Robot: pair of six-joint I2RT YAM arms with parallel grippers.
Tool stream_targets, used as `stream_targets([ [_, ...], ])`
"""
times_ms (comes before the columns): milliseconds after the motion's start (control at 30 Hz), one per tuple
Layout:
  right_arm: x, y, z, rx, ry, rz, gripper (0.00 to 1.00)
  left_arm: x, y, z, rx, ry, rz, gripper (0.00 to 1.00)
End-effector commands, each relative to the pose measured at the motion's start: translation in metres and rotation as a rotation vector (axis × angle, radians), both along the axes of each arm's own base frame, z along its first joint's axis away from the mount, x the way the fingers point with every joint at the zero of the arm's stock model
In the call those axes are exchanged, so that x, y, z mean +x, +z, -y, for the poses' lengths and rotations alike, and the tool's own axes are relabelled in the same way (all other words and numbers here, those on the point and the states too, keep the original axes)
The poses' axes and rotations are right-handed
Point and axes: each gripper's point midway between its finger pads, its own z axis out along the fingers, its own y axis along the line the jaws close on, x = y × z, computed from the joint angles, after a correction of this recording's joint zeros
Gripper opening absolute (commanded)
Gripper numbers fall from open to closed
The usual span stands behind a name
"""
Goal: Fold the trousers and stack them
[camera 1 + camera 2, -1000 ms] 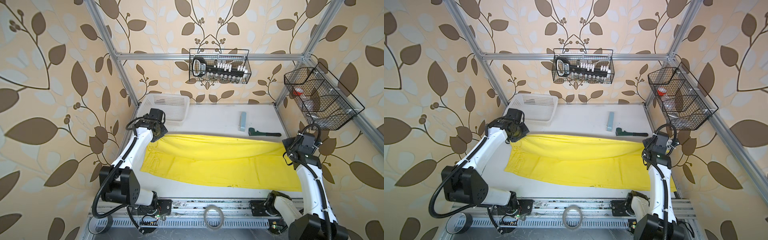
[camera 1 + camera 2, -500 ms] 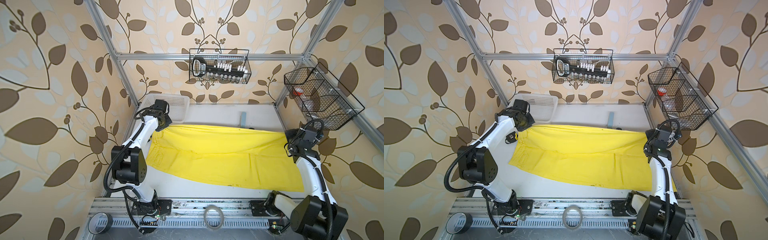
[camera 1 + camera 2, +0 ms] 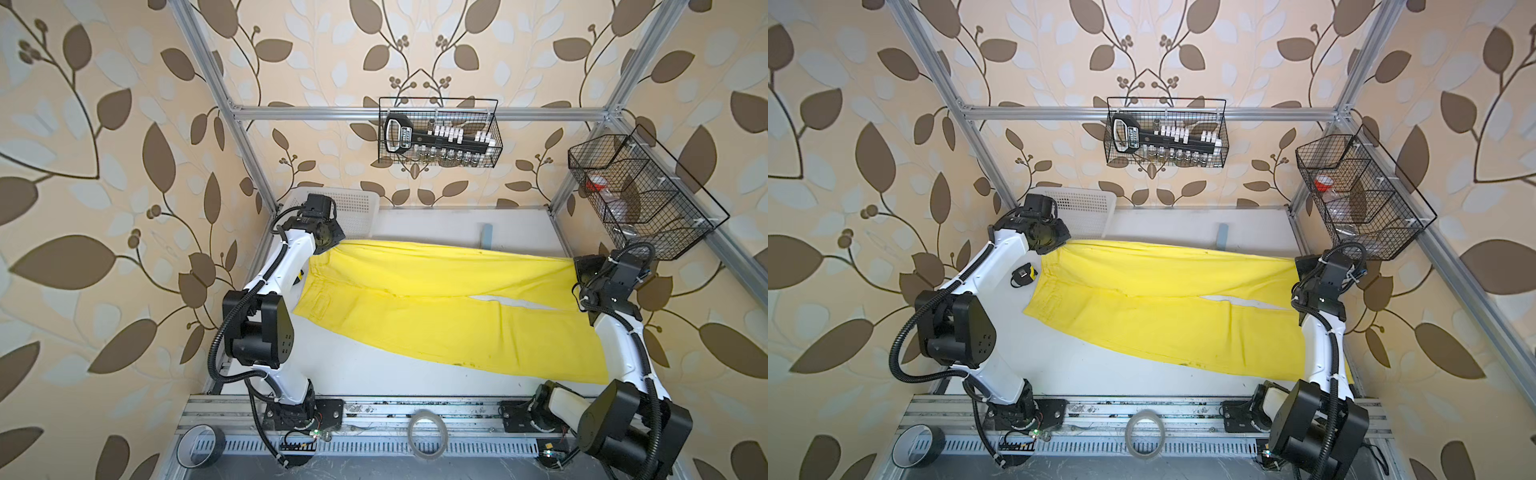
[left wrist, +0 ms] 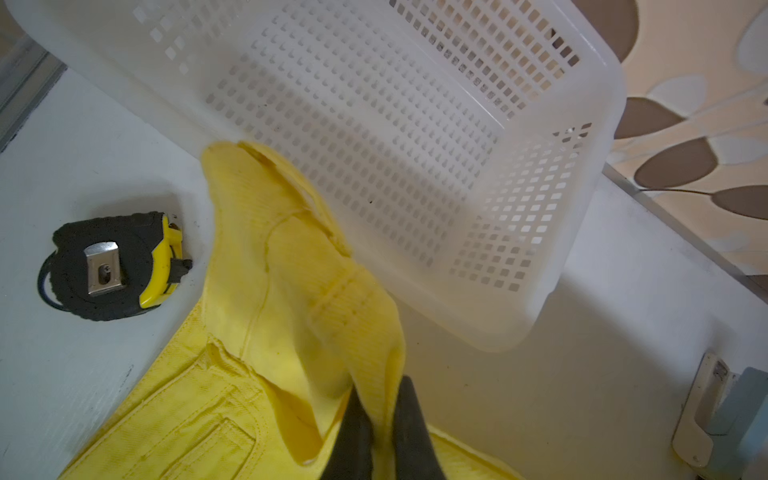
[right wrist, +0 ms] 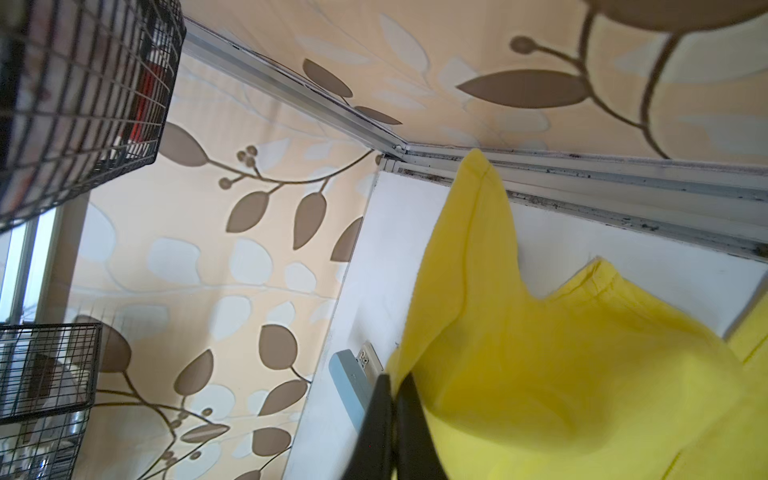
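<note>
The broad white desk (image 3: 374,374) fills the floor of the cage, and across most of it stretch the bright yellow, soft cotton-like long trousers (image 3: 436,307), waist to the left and hems to the right. The near leg lies flat on the desk. The far leg is raised along its outer edge, with a thin wedge of bare desk showing between the two legs.

Behind the waist, in the far left corner, sits the white perforated plastic basket (image 3: 357,208), much smaller than the garment.

The left tool (image 4: 380,411) is clamped shut on a pinch of the waistband, which hangs just in front of the basket wall. The right tool (image 5: 397,386) is likewise closed on the far leg's hem, holding it off the desk near the far right corner.

Beside the waist lies a black-and-yellow tape measure (image 4: 112,266), just clear of the cloth. A small pale blue-grey block (image 3: 486,235) pokes out behind the raised edge.

To my eye this is the first lengthwise fold, leg onto leg, not yet laid down. The next move calls for both arms to travel together toward the near side, keeping the held edge taut. They should set it down square on the near leg's edge before either tool lets go. An uneven pull could skew the seam or drag the waist onto the tape measure.
</note>
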Motion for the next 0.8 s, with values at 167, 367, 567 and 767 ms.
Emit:
stream_targets([
  [167,-0.067,-0.016,0.01,-0.044,-0.118,-0.069,0.0,-0.028,-0.023,-0.032,0.084,0.089,-0.056,0.0],
  [367,-0.098,-0.058,0.003,0.072,-0.155,-0.167,0.0,-0.072,-0.04,-0.047,0.13,0.155,-0.136,0.0],
  [567,-0.119,-0.1,-0.018,0.147,-0.122,-0.274,0.0,-0.11,-0.059,-0.051,0.106,0.224,-0.203,0.0],
  [767,-0.146,-0.123,-0.032,0.153,-0.136,-0.334,0.0,-0.142,-0.085,-0.046,0.057,0.252,-0.26,0.0],
])
